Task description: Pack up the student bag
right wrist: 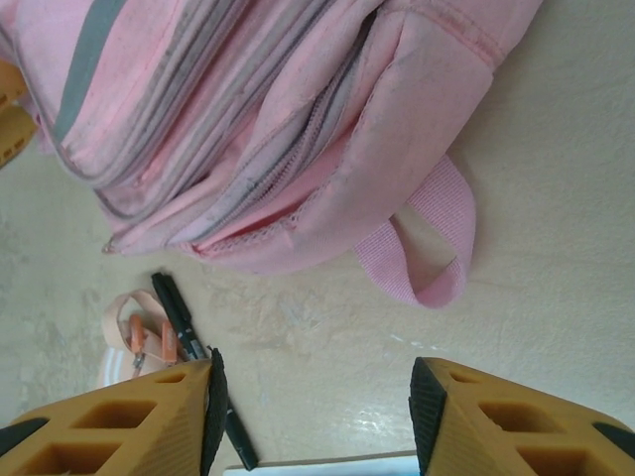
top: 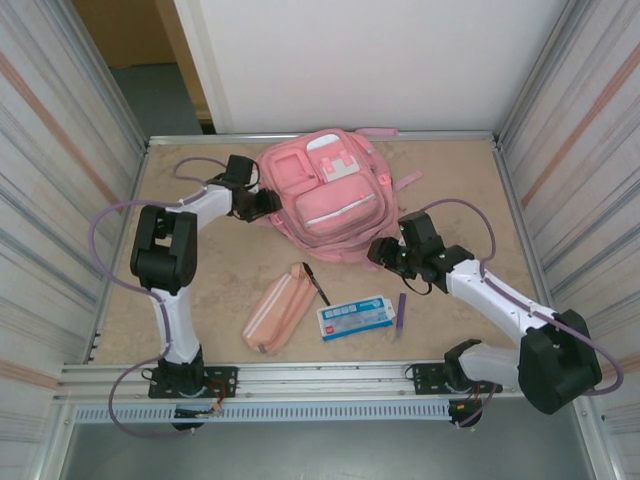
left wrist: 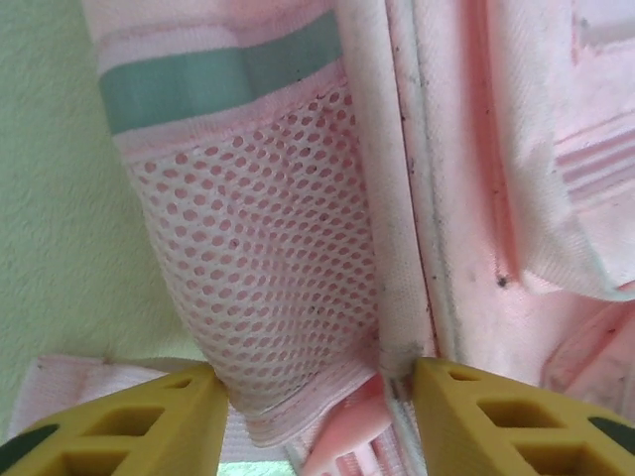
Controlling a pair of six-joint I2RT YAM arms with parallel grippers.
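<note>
Top view: student bag [top: 325, 195] lies flat on the bench [top: 210, 300], upper centre of frame, front pockets facing up, top end toward the upper edge.

Left arm [top: 165, 250] reaches to the bag's left side. Left wrist view: left jaws partly open, yellow fingers [left wrist: 149, 421] at the bottom corners of the frame. The bag's pink mesh side pocket [left wrist: 268, 268] sits between them, its fabric touching both inner faces. Cannot tell if it is a real clamp.

Right arm [top: 500, 300] has its jaws just off the bag's lower right corner. Right wrist view: right jaws about half open with nothing held, the black pen's tip and the flat pack's edge showing on the bench between them. The bag's zipped side fills the upper half of the frame, and a pink strap loop [right wrist: 427, 248] lies on the bench at right.

Lower centre of the top view, apart from the bag: salmon pencil case [top: 278, 308], black pen [top: 316, 284] beside its upper end, blue-and-white flat pack [top: 354, 316], purple pen [top: 401, 312] right of that.
</note>
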